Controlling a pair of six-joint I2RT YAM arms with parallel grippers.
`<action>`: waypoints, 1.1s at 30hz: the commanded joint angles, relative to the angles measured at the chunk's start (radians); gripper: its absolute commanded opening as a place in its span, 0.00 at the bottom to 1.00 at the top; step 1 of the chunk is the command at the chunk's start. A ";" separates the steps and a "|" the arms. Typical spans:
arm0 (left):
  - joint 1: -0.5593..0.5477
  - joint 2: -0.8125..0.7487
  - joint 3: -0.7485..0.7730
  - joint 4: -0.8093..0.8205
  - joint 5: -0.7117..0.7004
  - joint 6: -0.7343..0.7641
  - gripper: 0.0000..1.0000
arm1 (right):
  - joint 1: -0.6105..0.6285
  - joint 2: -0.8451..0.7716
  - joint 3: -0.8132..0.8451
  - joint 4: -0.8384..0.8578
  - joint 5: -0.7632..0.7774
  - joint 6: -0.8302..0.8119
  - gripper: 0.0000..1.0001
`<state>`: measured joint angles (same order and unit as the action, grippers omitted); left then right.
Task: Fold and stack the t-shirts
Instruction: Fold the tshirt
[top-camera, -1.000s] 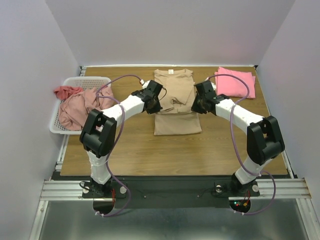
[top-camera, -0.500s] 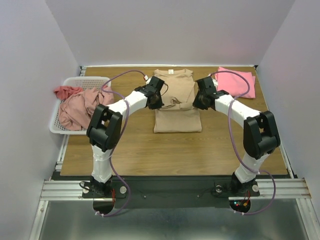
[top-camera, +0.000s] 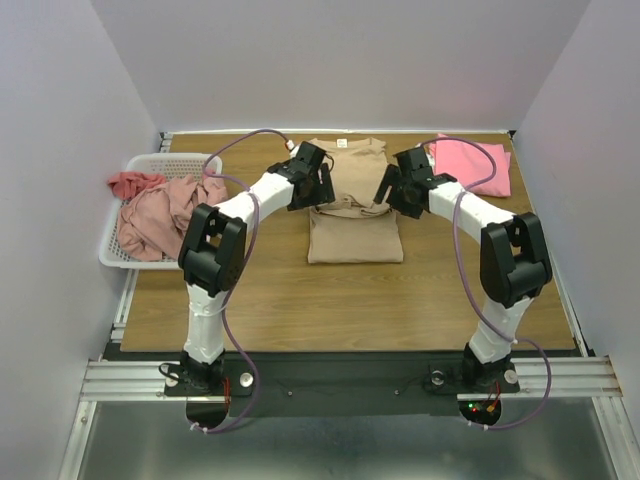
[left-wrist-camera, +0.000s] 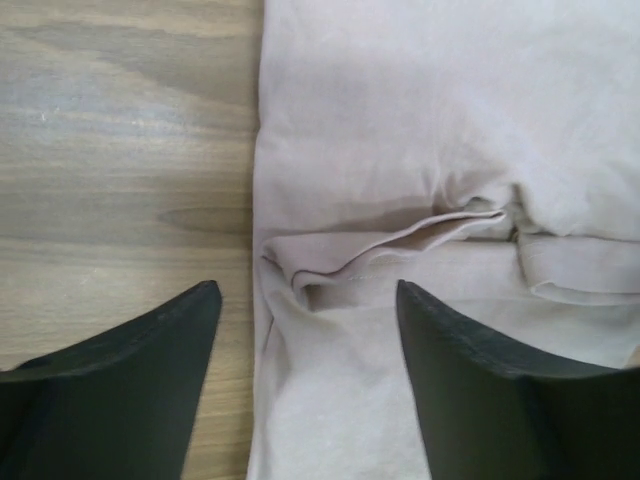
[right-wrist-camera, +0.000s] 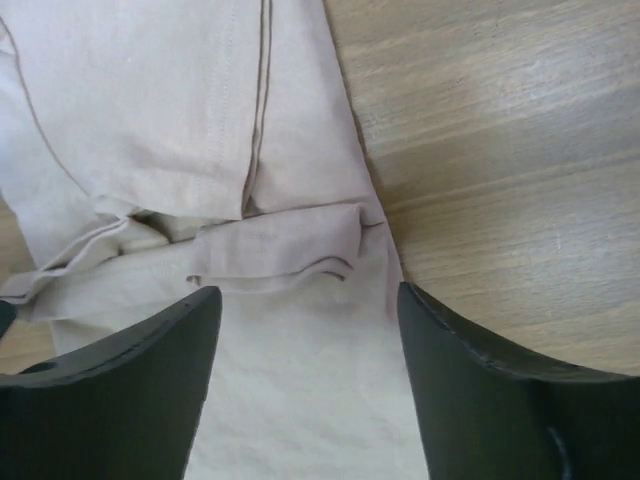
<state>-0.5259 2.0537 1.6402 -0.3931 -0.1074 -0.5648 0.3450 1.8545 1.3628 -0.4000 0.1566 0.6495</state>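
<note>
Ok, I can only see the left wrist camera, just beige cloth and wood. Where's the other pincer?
Observer: The right pincer hangs open over the opposite edge of the same tan t-shirt.
Operator: Are there more shirts?
Observer: Yes, a bright pink t-shirt lies folded at the far right.
Operator: Any others?
Observer: A dusty-pink shirt and a salmon-red shirt sit crumpled in a white basket on the left.

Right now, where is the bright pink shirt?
In the overhead view, the bright pink shirt lies folded flat at the far right corner of the table, to the right of the tan shirt in the middle.
</note>
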 joint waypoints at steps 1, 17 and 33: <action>0.003 -0.084 -0.031 -0.007 -0.014 0.011 0.88 | -0.006 -0.096 0.000 0.024 -0.061 -0.039 0.92; -0.020 -0.434 -0.718 0.298 0.152 -0.156 0.96 | 0.117 -0.002 -0.033 0.162 -0.396 -0.113 1.00; -0.037 -0.356 -0.724 0.300 0.115 -0.178 0.95 | 0.129 0.224 0.203 0.174 -0.244 -0.123 1.00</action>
<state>-0.5461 1.6634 0.9318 -0.0784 0.0227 -0.7277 0.4728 2.0491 1.4853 -0.2752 -0.1642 0.5407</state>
